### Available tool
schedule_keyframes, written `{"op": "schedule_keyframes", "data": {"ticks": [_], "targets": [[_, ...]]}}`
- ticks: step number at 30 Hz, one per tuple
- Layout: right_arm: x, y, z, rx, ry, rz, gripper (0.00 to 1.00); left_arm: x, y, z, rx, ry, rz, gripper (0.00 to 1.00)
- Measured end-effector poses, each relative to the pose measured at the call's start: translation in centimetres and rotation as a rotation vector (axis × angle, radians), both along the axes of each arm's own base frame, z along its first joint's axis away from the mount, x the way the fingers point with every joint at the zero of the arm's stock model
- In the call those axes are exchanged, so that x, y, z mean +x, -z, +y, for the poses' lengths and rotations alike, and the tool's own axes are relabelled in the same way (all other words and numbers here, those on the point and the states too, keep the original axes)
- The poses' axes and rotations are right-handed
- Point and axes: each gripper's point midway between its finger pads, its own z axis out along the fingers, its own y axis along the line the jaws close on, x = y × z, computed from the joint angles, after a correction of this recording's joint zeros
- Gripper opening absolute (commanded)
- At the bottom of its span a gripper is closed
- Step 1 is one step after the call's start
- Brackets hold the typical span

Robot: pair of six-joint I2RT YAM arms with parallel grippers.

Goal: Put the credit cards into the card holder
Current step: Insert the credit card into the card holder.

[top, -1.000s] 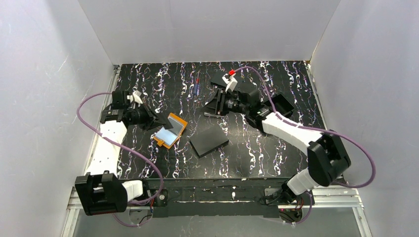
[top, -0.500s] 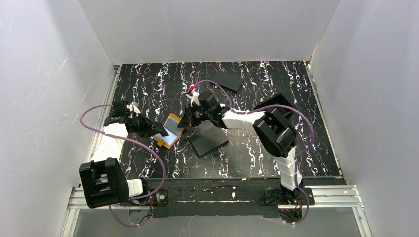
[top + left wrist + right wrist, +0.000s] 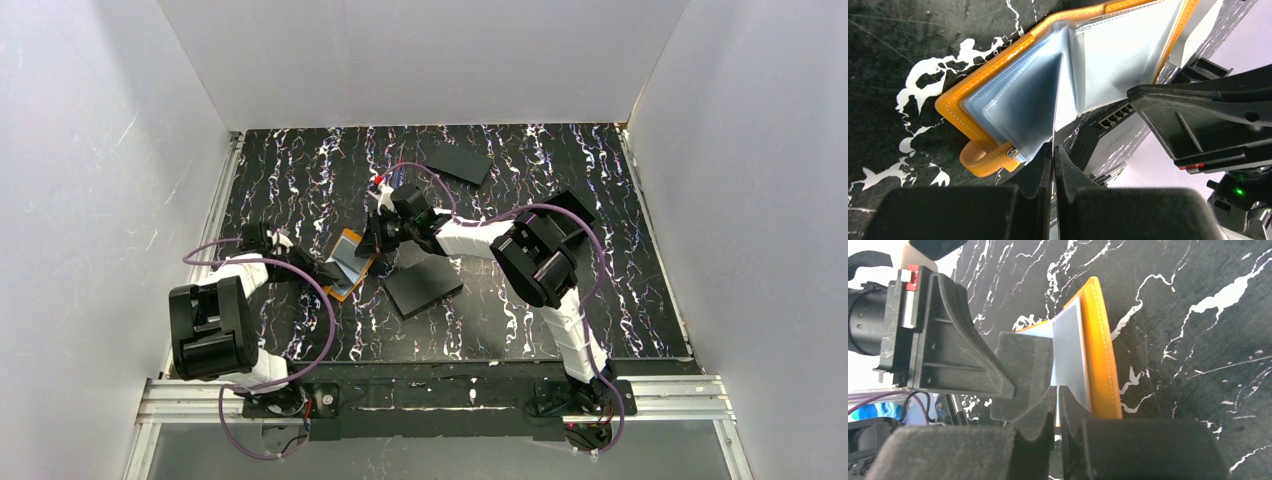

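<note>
Left pincer and right pincer are parked either side of the small orange folding card holder, open mid-table. Left wrist: its clear plastic sleeve is clamped tight. Right wrist: unclear whether anything is clenched, so no telling if insertion's on.

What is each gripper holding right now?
Left gripper: closed on a sleeve of the card holder.
Right gripper: closed; unclear on what, if anything.

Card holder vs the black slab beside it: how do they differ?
The card holder is orange with pale sleeves, the black slab all black. The holder is open, one cover tilted up; the slab lies flat. The slab looks bigger than the holder. Both sit on the table.
</note>
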Motion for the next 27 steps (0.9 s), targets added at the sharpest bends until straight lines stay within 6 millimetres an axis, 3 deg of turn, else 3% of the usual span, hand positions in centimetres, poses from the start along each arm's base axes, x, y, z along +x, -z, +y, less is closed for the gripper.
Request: {"op": "schedule_keyframes", "data": {"ticks": [14,19,27], "targets": [[1.8,3.1,-1.8,-0.024,0.039,0.032,0.09,-0.1,-0.1,-0.3,0.005,0.002,-0.139,0.0],[2.2,3.4,-2.4,-0.014,0.049,0.048,0.08,-0.6,-0.1,-0.7,-0.006,-0.003,-0.195,0.0],[2.1,3.2,-2.2,0.008,0.041,0.056,0.08,0.3,-1.5,-0.9,-0.023,0.013,-0.279,0.0]]}}
